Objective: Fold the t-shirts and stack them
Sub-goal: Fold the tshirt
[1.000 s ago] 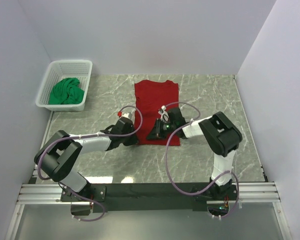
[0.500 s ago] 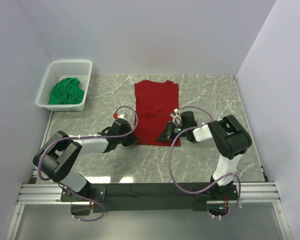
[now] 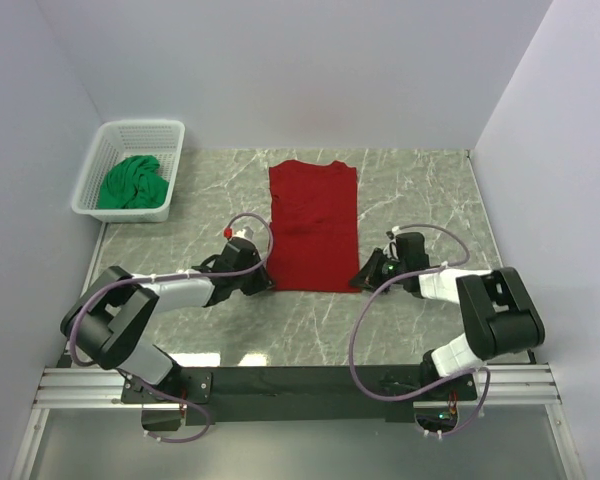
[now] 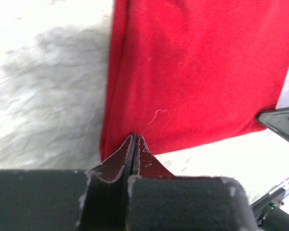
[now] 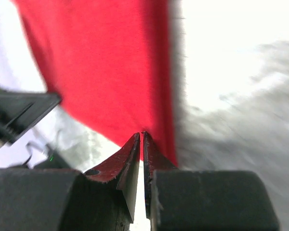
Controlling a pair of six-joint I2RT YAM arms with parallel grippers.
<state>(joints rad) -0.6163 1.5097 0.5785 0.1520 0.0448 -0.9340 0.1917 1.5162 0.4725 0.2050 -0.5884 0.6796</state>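
1. Surface: a grey-green marble-patterned tabletop (image 3: 420, 200), closed in by plain pale walls. Both arms reach in low from the near edge.
2. The solid deep red short-sleeved t-shirt (image 3: 313, 225) lies flat mid-table, already narrowed to a long strip. Its long axis runs straight away from the arm bases, collar at the far end, hem nearest.
3. The bright green t-shirt (image 3: 132, 183) sits crumpled in the white plastic lattice basket (image 3: 142, 125) at the far left corner, well apart from both arms.
4. Left gripper (image 3: 266, 284): jaws pressed fully together, tips at the near left hem corner. Whether cloth is nipped between them, I cannot tell.
5. Right gripper (image 3: 363, 282): jaws drawn nearly together, only a slit between them, tips at the near right hem corner. The wrist view is blurred, so grip on cloth is not confirmed.
6. Key relation: the strip stretches directly ahead of both pincers, and each arm is nearest its own corner.
7. Judgement: the next move is probably to open both grippers at the hem corners. An uneven lift would skew the fold.
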